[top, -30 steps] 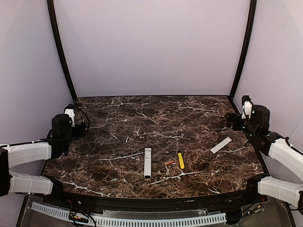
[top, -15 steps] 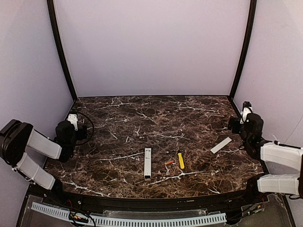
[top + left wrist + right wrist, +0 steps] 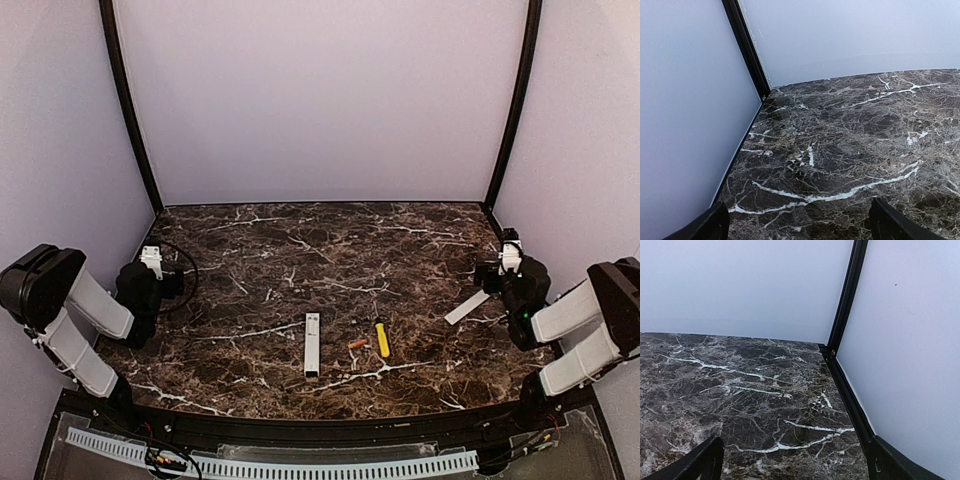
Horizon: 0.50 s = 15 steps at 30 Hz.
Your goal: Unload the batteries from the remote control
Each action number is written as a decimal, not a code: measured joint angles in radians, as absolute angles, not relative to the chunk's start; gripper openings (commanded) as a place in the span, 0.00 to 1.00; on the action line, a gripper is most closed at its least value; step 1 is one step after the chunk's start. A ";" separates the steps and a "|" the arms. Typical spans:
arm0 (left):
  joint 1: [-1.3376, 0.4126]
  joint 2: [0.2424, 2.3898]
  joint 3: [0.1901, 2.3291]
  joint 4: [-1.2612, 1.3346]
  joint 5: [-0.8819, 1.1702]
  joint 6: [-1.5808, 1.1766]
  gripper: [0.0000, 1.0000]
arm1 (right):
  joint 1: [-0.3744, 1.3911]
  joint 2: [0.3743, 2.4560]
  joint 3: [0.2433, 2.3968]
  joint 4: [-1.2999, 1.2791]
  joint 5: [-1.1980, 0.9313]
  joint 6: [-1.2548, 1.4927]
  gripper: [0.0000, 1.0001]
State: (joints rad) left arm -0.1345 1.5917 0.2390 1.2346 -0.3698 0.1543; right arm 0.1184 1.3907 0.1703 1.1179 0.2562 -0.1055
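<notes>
The white remote control [image 3: 312,344] lies lengthwise on the marble table [image 3: 300,250] near its front middle. Just right of it rests a tiny orange-red battery [image 3: 357,343]. My left gripper [image 3: 168,284] hovers at the table's left edge, far from the remote, and is open with nothing between its fingers [image 3: 710,227]. My right gripper [image 3: 492,274] is at the right edge, also open and empty, its dark fingers [image 3: 700,462] low in the right wrist view. Both wrist views show only bare marble and wall.
A yellow-handled screwdriver [image 3: 382,339] lies right of the battery. A flat white cover strip [image 3: 466,307] lies slanted just left of the right gripper. Black frame posts [image 3: 127,110] and white walls close in the table's sides and back.
Both arms have folded back toward their bases, elbows swinging inward, and the grippers sank lower at the table's side edges. The things on the table have not moved.
</notes>
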 measured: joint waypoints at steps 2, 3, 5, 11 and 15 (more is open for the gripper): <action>-0.134 1.592 0.239 1.243 -0.370 0.153 0.98 | 0.102 1.430 0.171 1.175 0.235 -0.109 0.98; -0.134 1.592 0.239 1.244 -0.370 0.152 0.98 | 0.099 1.448 0.171 1.196 0.223 -0.112 0.98; -0.133 1.592 0.240 1.245 -0.370 0.152 0.99 | 0.093 1.473 0.171 1.229 0.197 -0.119 0.98; -0.133 1.592 0.241 1.245 -0.371 0.149 0.98 | 0.049 1.501 0.189 1.257 0.117 -0.110 0.99; -0.133 1.592 0.241 1.245 -0.371 0.149 0.98 | 0.026 1.541 0.191 1.269 0.098 -0.092 0.99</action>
